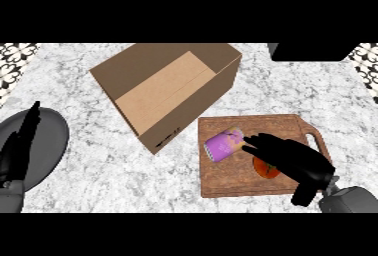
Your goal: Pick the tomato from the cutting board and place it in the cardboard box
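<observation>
Covering the tomato [265,169] on the cutting board [221,185], right half; only a red-orange sliver showing beneath the right hand [291,161]. Appearing to be curling over it, though fingers closing around it not confirmable. Lying close beside, to the left: a purple packet [224,144], fingertips nearly touching it. Risking, by judgement, nudging or catching the packet during the grasp, or rolling the tomato out from under the palm. Showing no readable long axis or heading, too little exposed. Resting open at the left edge, fingers up: left hand [21,140]. Standing well apart, up-left: cardboard box [166,90].
</observation>
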